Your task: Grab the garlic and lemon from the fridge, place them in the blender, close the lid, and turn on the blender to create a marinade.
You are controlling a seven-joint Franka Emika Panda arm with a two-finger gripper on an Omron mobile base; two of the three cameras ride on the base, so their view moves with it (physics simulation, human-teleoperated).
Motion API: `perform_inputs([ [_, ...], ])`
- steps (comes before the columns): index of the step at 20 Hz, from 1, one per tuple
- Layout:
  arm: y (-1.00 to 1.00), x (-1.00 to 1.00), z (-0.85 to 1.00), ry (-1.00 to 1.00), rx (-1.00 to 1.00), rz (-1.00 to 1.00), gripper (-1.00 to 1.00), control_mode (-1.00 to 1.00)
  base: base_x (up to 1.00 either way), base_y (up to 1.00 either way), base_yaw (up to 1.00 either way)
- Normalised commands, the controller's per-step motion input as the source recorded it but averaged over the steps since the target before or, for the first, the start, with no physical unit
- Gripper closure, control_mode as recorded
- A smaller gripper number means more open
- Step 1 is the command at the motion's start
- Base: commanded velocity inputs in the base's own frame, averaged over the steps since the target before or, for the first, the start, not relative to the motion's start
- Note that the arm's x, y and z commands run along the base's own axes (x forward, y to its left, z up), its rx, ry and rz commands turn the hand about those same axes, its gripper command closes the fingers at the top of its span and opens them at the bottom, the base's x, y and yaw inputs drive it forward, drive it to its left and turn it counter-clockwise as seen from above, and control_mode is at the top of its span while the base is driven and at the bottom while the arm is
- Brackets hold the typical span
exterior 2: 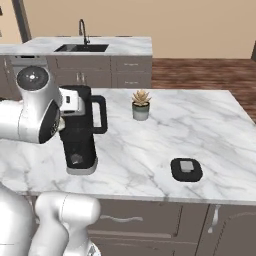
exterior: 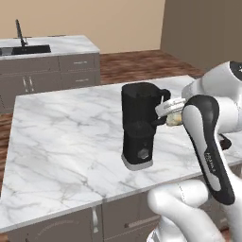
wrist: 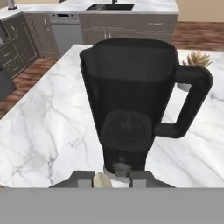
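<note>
From the left base, the claw (exterior: 166, 112) hangs beside the blender (exterior: 138, 124) rim, jaws closed on the cream garlic (exterior: 174, 119). From the right base, the lid (exterior 2: 186, 169) lies on the marble island (exterior 2: 210, 125), far right of the claw, past a small potted plant (exterior 2: 141, 104). Through the hand camera, the open jar gapes just ahead of the claw.

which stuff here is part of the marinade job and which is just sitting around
Part of the job:
- blender, jar open
- lid, lying on the counter
- garlic, held in the gripper beside the jar

Just sitting around:
- potted plant
- sink on the far counter
</note>
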Motion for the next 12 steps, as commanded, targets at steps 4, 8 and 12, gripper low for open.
perform_inputs([
  [4,0.38,0.95,0.86,0.32,-0.12,0.06,1.0,-1.0,0.0,0.0,0.0],
  [8,0.31,1.0,0.79,0.35,-0.14,-0.04,1.0,-1.0,0.0,0.0,0.0],
  [12,0.0,0.52,0.08,0.16,-0.13,-0.04,1.0,-1.0,0.0,0.0,0.0],
])
